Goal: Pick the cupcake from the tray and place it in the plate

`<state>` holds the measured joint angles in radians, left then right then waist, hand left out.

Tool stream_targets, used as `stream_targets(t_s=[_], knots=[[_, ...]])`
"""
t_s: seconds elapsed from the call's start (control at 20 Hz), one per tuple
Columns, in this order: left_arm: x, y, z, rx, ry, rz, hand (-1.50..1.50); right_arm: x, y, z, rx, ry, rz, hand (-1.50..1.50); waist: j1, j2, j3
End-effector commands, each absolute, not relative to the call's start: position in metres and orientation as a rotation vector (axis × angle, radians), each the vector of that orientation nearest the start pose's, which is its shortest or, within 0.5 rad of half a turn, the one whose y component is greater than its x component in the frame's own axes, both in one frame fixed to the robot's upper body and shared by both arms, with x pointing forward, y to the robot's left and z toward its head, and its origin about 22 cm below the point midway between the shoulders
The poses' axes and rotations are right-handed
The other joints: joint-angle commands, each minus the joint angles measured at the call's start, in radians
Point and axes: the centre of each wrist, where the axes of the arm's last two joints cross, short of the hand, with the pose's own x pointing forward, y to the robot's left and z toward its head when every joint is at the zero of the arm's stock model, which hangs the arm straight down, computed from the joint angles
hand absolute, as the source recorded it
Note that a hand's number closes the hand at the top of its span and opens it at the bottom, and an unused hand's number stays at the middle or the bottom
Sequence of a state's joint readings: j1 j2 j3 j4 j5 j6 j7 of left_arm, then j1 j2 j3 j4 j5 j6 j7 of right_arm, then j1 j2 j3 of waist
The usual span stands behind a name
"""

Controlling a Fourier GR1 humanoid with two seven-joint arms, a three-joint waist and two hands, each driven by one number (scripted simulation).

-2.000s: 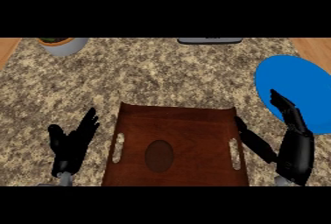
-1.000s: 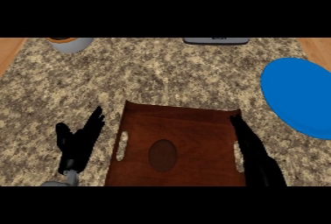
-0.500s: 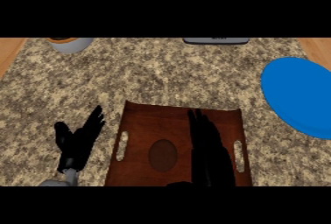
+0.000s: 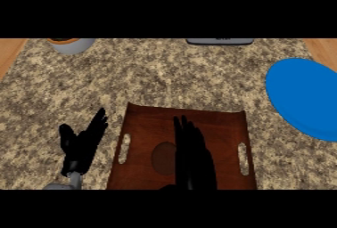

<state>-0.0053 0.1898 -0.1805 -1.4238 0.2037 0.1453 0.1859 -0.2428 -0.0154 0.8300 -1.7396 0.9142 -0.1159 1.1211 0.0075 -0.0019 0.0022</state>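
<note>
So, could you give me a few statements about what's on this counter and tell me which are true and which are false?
1. The right robot hand is above the brown tray, fingers straight. True.
2. The blue plate lies to the right of the tray. True.
3. The cupcake sits on the plate. False: it is in the tray, partly hidden by the right robot hand.
4. The left robot hand is holding the cupcake. False: it is open, left of the tray, and holds nothing.
</note>
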Motion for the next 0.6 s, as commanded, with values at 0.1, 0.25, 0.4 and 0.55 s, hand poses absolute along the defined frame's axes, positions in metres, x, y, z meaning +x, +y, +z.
stream_targets(t_s=[0.1, 0.25, 0.4, 0.55], knots=[[0.231, 0.242, -0.03, -0.012, -1.195, -0.013, 0.0, 0.202, -0.016, 0.072, -0.742, -1.093, 0.73, -1.5, 0.008, 0.003, -0.003], [0.232, 0.256, -0.035, 0.018, -1.187, -0.013, 0.0, 0.194, -0.015, 0.072, -0.803, -1.038, 0.765, -1.5, 0.004, 0.001, -0.003], [0.234, 0.244, -0.036, 0.017, -1.181, 0.012, 0.0, 0.187, -0.02, 0.05, -0.817, -1.008, 0.763, -1.5, -0.004, 0.001, -0.003], [0.232, 0.252, -0.035, -0.006, -1.184, -0.018, 0.0, 0.197, -0.023, 0.049, -0.81, -0.998, 0.77, -1.5, -0.002, 0.002, -0.002]])
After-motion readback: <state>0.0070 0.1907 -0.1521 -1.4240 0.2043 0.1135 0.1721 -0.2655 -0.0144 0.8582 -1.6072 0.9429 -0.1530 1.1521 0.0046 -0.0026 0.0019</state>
